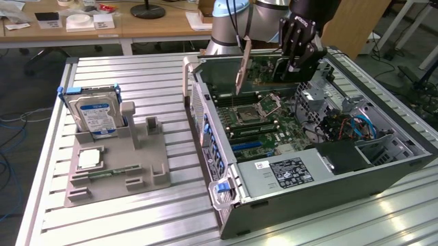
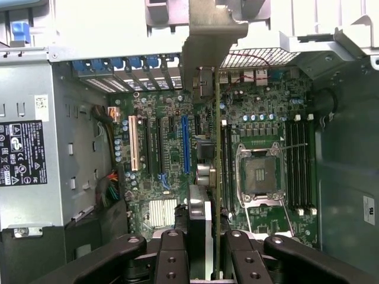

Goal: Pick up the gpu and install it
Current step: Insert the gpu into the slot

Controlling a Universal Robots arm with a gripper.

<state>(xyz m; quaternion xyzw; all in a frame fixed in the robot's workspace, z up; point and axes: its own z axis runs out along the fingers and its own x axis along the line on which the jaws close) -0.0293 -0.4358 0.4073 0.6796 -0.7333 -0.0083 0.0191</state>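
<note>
The pick-up looks done: the gripper (image 1: 296, 65) pinches the gpu (image 1: 259, 67) on edge, its bracket toward the exterior view's left, above the motherboard (image 1: 263, 125) in the open computer case (image 1: 308, 200). Installation is left: the card is not yet seated in an expansion slot (image 2: 185, 145).

The arm (image 1: 263, 18) is a thick silver-grey tube with a pale blue cap (image 1: 227, 7) at its joint on the exterior view's left. A thin dark cable (image 1: 235, 20) runs along the silver shell. The gripper (image 1: 296, 65) is matte black, with small white lettering (image 1: 304, 16) near its base. Its fingers (image 2: 172, 260) are chunky black links dotted with round pin holes, flanked by rounded outer bars.
</note>
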